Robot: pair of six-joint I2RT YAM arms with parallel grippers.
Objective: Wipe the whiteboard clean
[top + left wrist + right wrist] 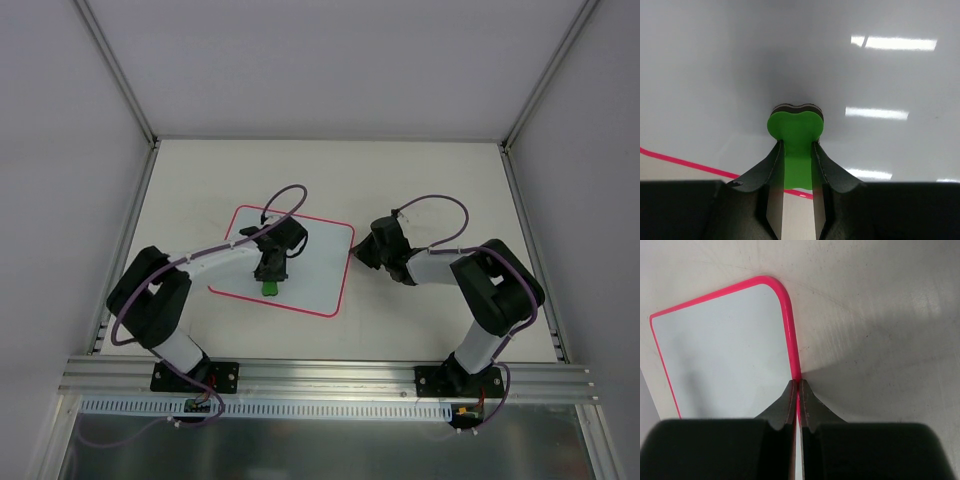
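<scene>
The whiteboard (pixel 320 250), white with a thin red-pink border, lies flat on the table's middle. No scribbles show on it. My left gripper (pixel 270 280) is shut on the green eraser (pixel 270 288), which rests on the board near its front edge. In the left wrist view the eraser (pixel 796 130) sits between the fingers, its dark felt side against the white surface (pixel 715 75). My right gripper (pixel 360 252) is shut on the board's right edge. In the right wrist view the jaws pinch the pink border (pixel 792 350), with the board (pixel 725 345) to the left.
The beige table (pixel 430 180) runs to white walls at the back and sides. An aluminium rail (pixel 320 375) with both arm bases crosses the near edge. Purple cables loop over both arms.
</scene>
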